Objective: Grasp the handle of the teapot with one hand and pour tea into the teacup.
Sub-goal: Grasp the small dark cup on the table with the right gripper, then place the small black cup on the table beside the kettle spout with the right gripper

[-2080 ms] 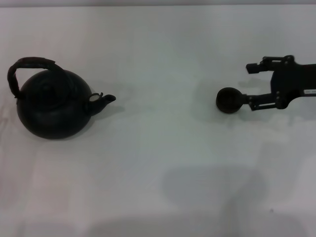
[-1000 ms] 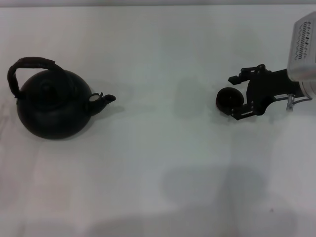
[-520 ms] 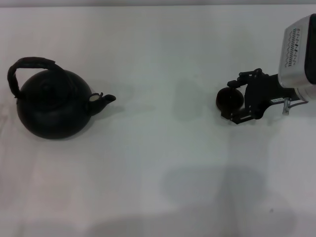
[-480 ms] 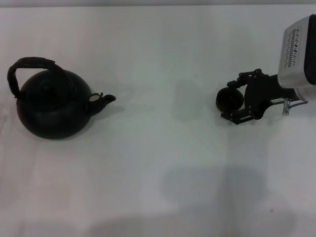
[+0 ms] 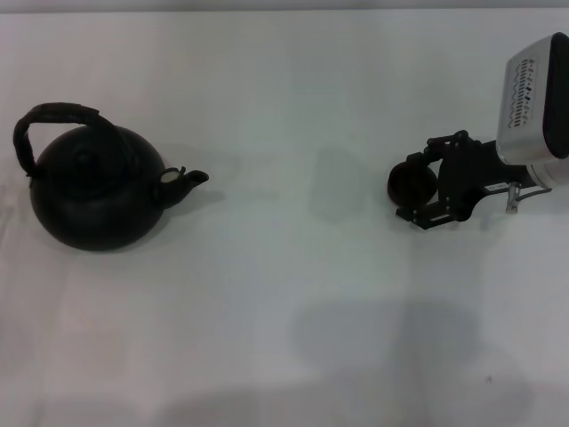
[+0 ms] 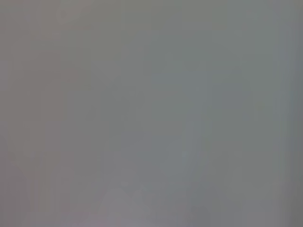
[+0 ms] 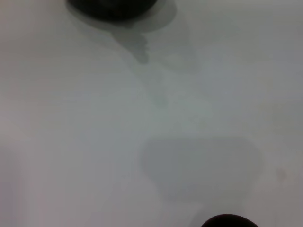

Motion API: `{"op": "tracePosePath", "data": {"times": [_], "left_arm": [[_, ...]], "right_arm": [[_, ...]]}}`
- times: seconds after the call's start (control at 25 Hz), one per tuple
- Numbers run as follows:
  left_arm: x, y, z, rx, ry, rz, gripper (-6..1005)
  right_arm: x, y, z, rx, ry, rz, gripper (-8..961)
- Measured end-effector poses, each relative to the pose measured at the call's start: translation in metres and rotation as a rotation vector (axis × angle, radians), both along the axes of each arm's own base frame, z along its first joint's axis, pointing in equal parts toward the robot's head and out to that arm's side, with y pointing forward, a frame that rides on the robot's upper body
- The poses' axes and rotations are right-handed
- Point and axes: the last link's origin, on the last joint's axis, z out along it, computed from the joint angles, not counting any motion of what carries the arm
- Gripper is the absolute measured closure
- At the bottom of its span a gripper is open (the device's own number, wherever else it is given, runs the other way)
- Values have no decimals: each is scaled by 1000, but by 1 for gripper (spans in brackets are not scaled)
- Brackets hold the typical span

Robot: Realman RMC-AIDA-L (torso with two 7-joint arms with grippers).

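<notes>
Teapot upright at table's left side, hoop handle arched above lid, spout toward right. Teacup well apart at right, between fingers of right hand; firm clamp cannot be told. Left hand out of view.

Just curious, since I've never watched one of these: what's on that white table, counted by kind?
Teapots: 1, the teapot, black, on the robot's left.
Cups: 1, the teacup, at the right end effector.
Total: 2 things.
</notes>
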Motion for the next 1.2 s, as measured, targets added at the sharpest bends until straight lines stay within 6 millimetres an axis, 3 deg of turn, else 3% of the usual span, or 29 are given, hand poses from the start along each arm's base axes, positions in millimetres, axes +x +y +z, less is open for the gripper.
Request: {"op": "tracePosePath", "data": {"times": [0.08, 0.28, 0.64, 0.96, 1.2], "left_arm": [[0, 0, 0, 0, 0, 0, 155], [0, 0, 0, 0, 0, 1, 155], [-1, -2, -1, -4, 0, 4, 156], [0, -2, -2, -6, -2, 2, 156], [1, -2, -2, -8, -2, -1, 155]], "right_arm": [[0, 0, -1, -1, 0, 1, 98], [-1, 0, -2, 0, 0, 2, 225], [-7, 0, -1, -3, 24, 10, 224], [-30, -1, -1, -63, 97, 6, 225], [-55, -4, -17, -138, 123, 26, 225]]}}
